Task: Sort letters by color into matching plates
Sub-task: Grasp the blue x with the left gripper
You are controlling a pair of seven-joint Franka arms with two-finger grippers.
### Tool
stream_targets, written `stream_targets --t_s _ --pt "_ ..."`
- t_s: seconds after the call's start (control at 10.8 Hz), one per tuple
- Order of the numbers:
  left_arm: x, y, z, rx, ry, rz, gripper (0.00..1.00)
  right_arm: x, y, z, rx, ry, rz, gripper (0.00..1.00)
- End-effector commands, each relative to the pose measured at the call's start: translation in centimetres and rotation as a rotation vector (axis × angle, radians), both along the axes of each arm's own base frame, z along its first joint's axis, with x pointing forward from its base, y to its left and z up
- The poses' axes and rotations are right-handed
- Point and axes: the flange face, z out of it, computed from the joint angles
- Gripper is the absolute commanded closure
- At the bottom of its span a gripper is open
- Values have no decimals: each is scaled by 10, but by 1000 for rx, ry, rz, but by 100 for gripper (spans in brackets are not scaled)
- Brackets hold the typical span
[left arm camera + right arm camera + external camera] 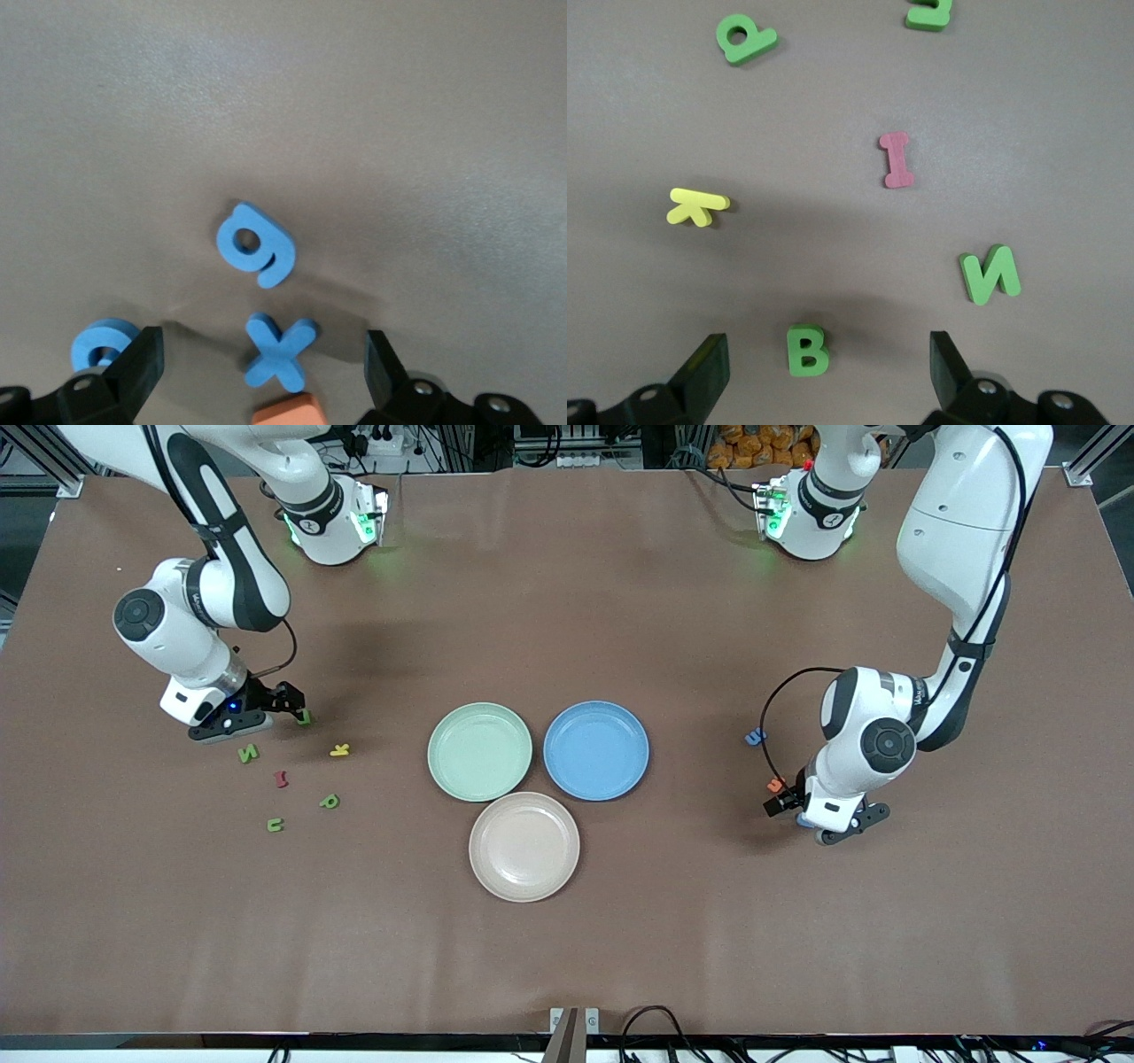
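Note:
The pale green plate [479,751] and the blue plate [595,750] sit side by side mid-table. My right gripper [288,700] [828,359] hangs open over a green B [806,349] [303,717]. Nearer the front camera lie green N [990,274] [248,754], green P [744,37] [329,801] and another green letter [275,825]. My left gripper [780,806] [264,356] is open over a blue X [280,352]. A blue g [255,245] and another blue piece [102,343] lie close by. One more blue letter [755,736] lies apart.
A beige-pink plate [524,846] sits nearer the front camera than the other two plates. A yellow K [339,750] and a red I [282,779] lie among the green letters. An orange piece [285,413] [776,785] lies right by the blue X.

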Motion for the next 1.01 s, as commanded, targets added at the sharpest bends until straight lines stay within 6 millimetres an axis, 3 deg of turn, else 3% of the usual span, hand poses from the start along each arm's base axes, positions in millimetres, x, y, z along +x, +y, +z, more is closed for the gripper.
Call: stream_targets --t_s 0.0,0.18,0.28,0.37,0.74,0.92 --pt "6 -7 -3 18 -20 26 1 -7 -4 -15 -10 -9 12 0" --pt "6 -9 -3 18 -21 24 68 -8 -4 -23 -12 -5 12 0" --pt "5 -9 -4 18 -20 44 92 -9 -3 -27 -14 -3 14 0" --pt "5 -10 -2 20 -24 54 100 -9 -3 -32 -14 0 14 0" --pt "7 -9 3 19 -31 59 100 -11 -2 -45 -18 8 15 0" --pt "13 -11 15 15 -51 58 100 -13 -2 -48 -18 14 14 0"
